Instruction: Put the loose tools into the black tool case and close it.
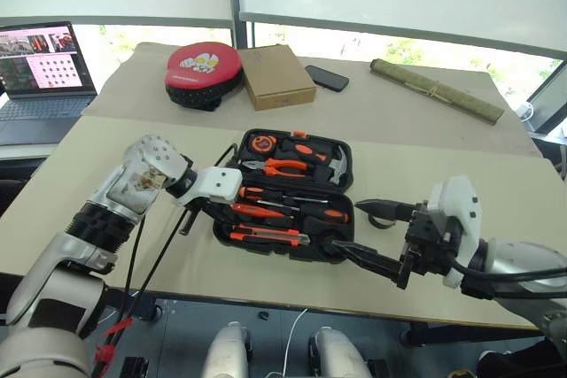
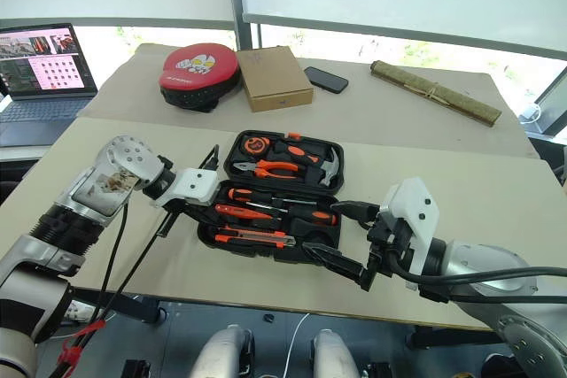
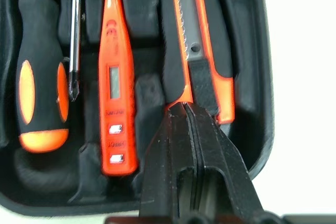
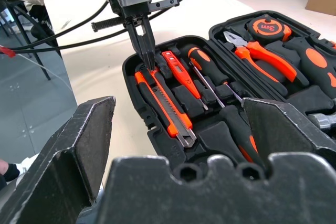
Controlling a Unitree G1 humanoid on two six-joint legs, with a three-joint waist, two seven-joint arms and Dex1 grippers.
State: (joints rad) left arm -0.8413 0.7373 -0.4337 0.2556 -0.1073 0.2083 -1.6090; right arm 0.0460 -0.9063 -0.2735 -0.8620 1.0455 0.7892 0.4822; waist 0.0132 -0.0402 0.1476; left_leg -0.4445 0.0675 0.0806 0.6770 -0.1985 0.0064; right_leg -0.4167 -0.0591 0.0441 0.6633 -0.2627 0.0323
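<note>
My left gripper (image 4: 149,61), fingers pressed together and holding nothing, pokes its tips onto the handle end of the utility knife (image 4: 167,106), seating it in the near half of the black tool case (image 1: 341,245); the knife lies lengthwise along the case's front edge, blade end toward my right; my right gripper (image 1: 368,235) waits spread wide at the case's right corner; next, I judge, comes folding the case shut.

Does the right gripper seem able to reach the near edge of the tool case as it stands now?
Probably yes. The right gripper is open and hangs just at the near right corner of the black tool case, with nothing between. The left gripper, shut, presses the utility knife at the handle end.
</note>
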